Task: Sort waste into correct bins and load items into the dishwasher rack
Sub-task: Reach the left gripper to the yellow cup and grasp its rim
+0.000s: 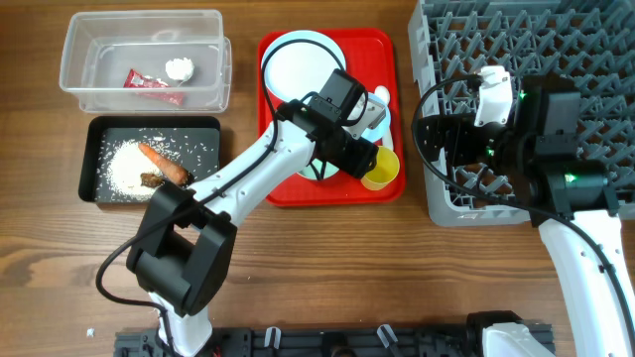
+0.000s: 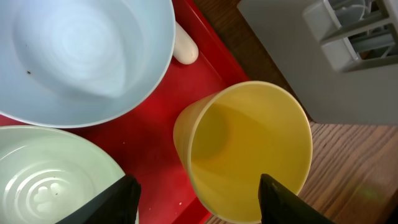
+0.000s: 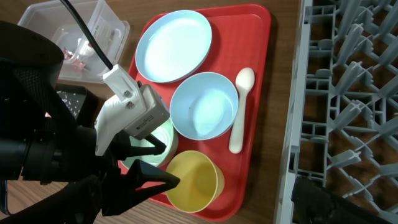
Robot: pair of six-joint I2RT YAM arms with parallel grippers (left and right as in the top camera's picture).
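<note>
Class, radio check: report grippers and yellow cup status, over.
Left gripper open at left edge of cup on tray. Right gripper open, empty, over rack edge. Green bowl close beside.

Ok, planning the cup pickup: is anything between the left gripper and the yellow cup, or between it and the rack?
Nothing visible. The left gripper is open, its fingers at the left rim of the yellow cup. Only the red tray rim and a strip of table separate it from the dishwasher rack, where the right arm hovers.

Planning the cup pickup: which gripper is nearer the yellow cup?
Left. The left gripper hangs at the left edge of the yellow cup; the right gripper is apart from it, over the rack edge.
</note>
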